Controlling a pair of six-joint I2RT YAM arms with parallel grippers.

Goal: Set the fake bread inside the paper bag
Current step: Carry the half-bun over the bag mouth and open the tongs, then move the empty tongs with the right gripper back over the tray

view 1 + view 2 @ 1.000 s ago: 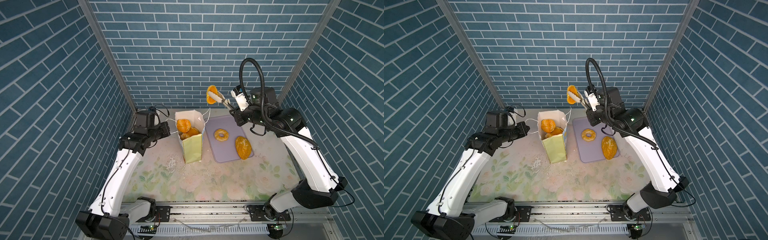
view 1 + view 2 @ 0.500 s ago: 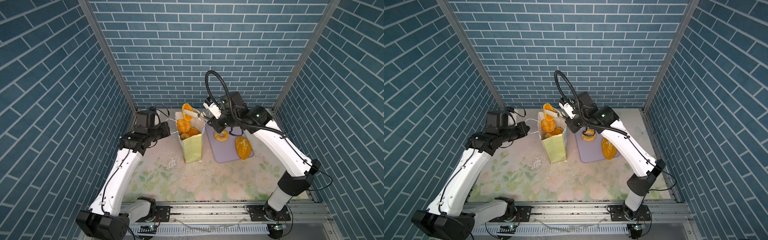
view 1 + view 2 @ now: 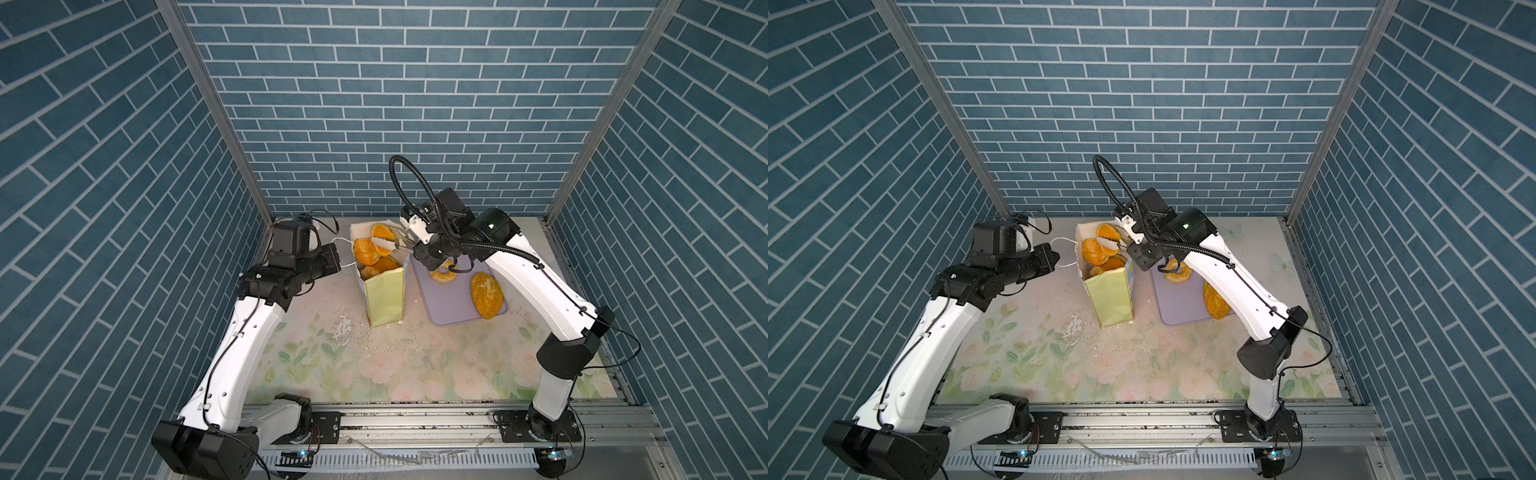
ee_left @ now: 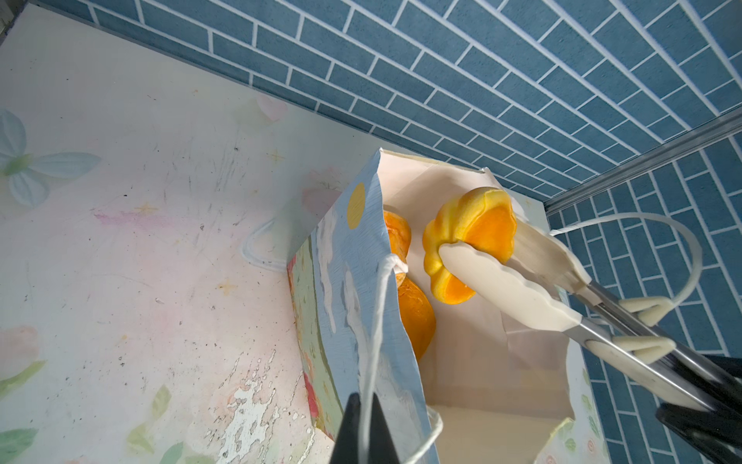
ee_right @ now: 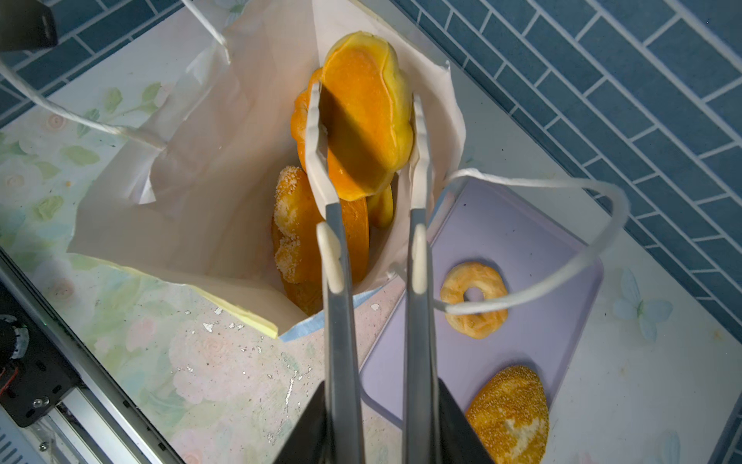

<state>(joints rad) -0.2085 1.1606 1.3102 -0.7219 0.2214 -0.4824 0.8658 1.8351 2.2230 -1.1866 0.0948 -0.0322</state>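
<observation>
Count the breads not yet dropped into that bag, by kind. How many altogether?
Ring doughnut, on the tray: 1
Seeded oval loaf, on the tray: 1
Scalloped bun, held in the tongs at the paper bag's mouth: 1
Total: 3

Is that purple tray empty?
No, a ring doughnut and a seeded loaf lie on the purple tray.

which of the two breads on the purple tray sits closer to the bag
The ring doughnut, the one with a hole through it, lies closer to the paper bag; the seeded oval loaf sits farther along the tray, at its outer edge.
</observation>
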